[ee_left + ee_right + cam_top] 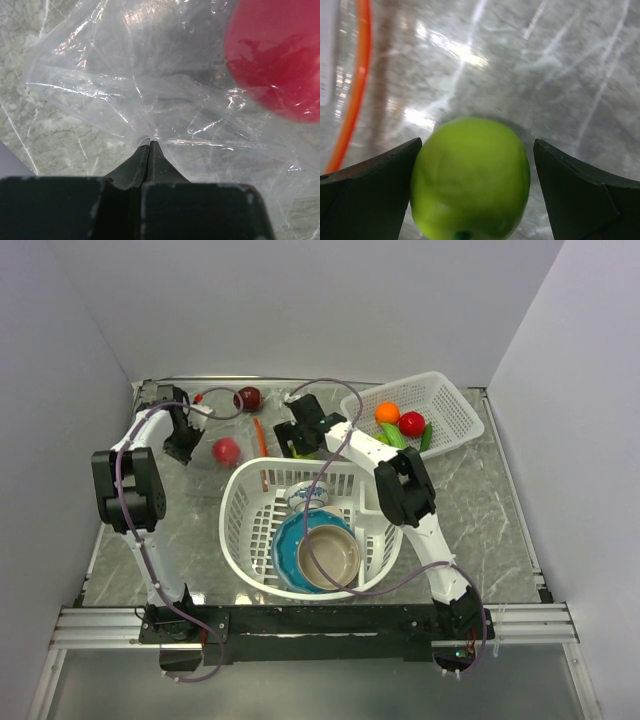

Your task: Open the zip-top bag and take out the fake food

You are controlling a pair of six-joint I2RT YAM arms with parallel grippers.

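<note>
Your left gripper (150, 145) is clamped on the zip-top bag (150, 90) at the table's far left, anchoring it I'd guess, while your right gripper (475, 165) sits wide open around the green fake food (472, 185)

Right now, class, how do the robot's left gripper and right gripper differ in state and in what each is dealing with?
The left gripper is shut; the right gripper stands wide open. The left pinches clear film of the zip-top bag; the right straddles a green fruit without clamping it. A red fruit lies near the left; the orange zip strip runs near the right. Both have dark fingers low over the marbled tabletop.
</note>
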